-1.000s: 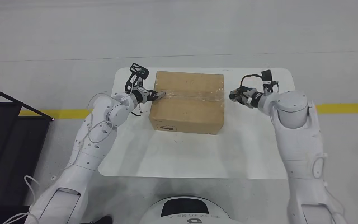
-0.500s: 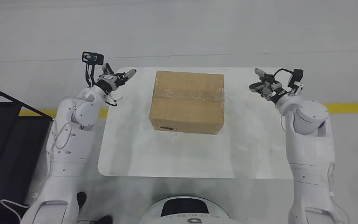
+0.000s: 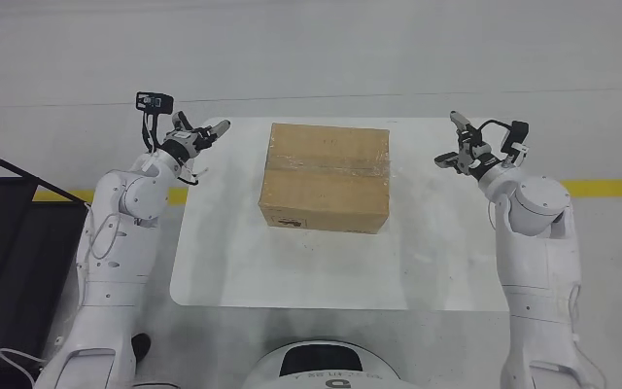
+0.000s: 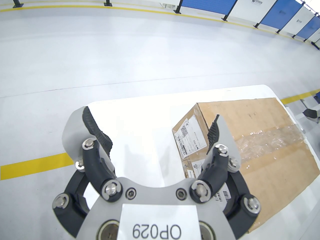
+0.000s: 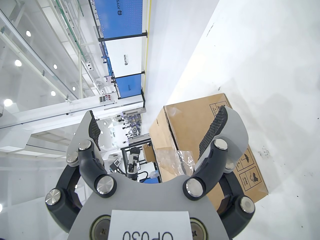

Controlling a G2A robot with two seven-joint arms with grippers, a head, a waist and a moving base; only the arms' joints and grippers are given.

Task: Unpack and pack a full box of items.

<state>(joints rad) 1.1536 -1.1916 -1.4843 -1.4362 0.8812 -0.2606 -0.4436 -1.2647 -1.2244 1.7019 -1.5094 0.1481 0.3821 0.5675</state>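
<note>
A closed brown cardboard box (image 3: 326, 175), its top seam sealed with clear tape, sits in the middle of the white table (image 3: 292, 263). My left gripper (image 3: 202, 126) hangs open and holds nothing, beyond the table's far left corner, clear of the box's left end. In the left wrist view the gripper (image 4: 151, 118) frames the box (image 4: 262, 138) and its shipping labels. My right gripper (image 3: 447, 139) is open too, raised over the table's far right part, apart from the box's right end. The right wrist view has the gripper (image 5: 157, 116) spread wide before the box (image 5: 192, 126).
A black frame (image 3: 19, 224) stands on the floor to the left of the table. A yellow floor line (image 3: 593, 187) runs up to the table on both sides. Bare tabletop surrounds the box on every side.
Both grippers have drawn back from the ends of the box and swung outward, the left one off past the table corner, the right one toward the right edge. The box stays put.
</note>
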